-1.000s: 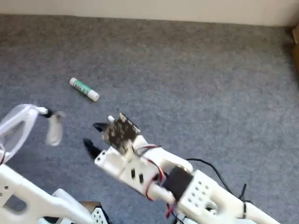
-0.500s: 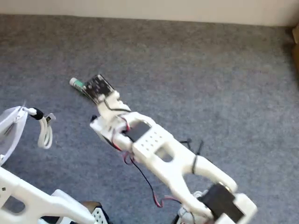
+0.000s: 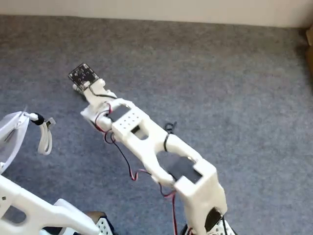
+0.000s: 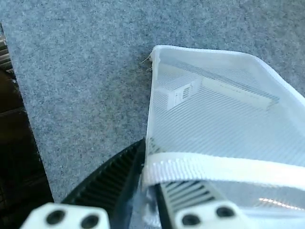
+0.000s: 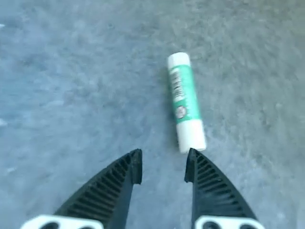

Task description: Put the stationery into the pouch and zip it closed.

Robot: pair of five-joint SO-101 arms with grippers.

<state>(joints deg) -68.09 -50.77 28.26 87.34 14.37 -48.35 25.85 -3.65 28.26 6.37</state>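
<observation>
My left hand [image 4: 151, 162] clamps the pouch [image 4: 214, 109] at nine o'clock on the tabletop [image 3: 220, 73]; my right hand [image 5: 163, 167] hovers open, empty, just by the glue stick [image 5: 185, 102].

A robotics workbench indoors: grey felt-like mat [image 3: 234, 73], pale wall [image 3: 171, 9] along the top edge, bare-wired white arm [image 3: 146, 142] at centre.

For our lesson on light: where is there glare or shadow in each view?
Left wrist view: a bright glint on the mesh pouch by the left tool; high view: soft, even light on the grey surface, no hard shadows; right wrist view: the glue stick ahead of the right tool casts hardly any shadow.
</observation>
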